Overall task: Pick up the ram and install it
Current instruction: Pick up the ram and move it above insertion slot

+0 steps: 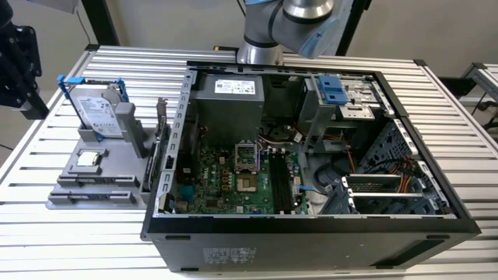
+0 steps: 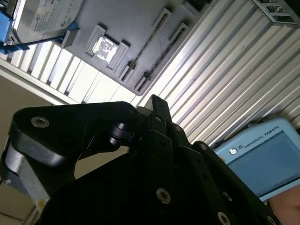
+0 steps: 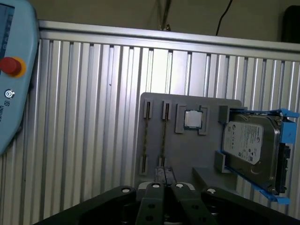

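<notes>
Two thin ram sticks (image 3: 163,136) stand on edge in the slots of a grey holder tray (image 3: 201,157), side by side; in the second wrist view the ram (image 2: 146,43) runs as narrow lines along the tray. My gripper (image 3: 162,172) hangs well above the tray's near edge, its black fingers together with nothing between them. In the second wrist view the gripper (image 2: 154,101) points toward the tray from a distance. In the exterior view the tray (image 1: 97,195) lies at the left of the open computer case, whose motherboard (image 1: 225,175) has long black slots (image 1: 278,181).
A silver hard drive in a blue frame (image 3: 251,145) stands on the tray beside a square processor chip (image 3: 192,119). An upright card with a metal bracket (image 1: 161,125) stands between tray and case. A blue teach pendant (image 3: 14,75) is held up by a person at the edge of the ribbed table.
</notes>
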Robot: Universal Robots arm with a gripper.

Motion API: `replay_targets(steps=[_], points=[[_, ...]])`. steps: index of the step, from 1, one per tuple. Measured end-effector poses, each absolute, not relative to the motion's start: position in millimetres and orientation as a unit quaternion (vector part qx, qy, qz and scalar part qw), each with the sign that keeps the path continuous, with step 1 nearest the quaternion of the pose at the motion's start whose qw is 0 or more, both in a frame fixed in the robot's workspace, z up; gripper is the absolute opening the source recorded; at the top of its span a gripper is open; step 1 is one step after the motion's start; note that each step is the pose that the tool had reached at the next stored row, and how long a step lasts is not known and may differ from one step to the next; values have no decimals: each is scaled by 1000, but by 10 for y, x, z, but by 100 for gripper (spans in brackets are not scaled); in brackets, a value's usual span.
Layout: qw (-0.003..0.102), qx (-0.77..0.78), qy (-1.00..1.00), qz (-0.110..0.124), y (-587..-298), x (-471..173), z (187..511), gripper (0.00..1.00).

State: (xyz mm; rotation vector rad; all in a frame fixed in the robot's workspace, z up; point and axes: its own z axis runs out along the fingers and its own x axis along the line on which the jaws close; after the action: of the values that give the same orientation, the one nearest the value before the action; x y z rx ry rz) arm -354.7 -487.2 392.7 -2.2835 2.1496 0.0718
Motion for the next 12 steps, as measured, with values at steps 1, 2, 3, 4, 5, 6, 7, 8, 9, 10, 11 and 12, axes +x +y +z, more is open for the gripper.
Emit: replay_targets(steps=[1,2,3,4,5,6,7,8,9,10,11,12], points=[[2,-728,685,23,-4873,-3547,3927,100],[2,-728,685,23,-4873,-3547,3927,100],[2,-728,685,23,-4874,-3547,3927,100],[2,-728,685,23,-4874,-3547,3927,100],[2,-728,685,23,-4874,-3547,3927,100],[2,-728,685,23,-4875,-3547,3927,100],[2,-728,685,23,-4875,-3547,3927,100],[2,-728,685,23,-4876,-3547,3927,100],[2,-728,685,23,-4876,-3547,3927,100],[2,-728,685,23,-4877,-3547,3927,100],[2,-726,687,23,-4872,-3547,3907,100],[2,-723,690,23,-4866,-3547,3882,100]])
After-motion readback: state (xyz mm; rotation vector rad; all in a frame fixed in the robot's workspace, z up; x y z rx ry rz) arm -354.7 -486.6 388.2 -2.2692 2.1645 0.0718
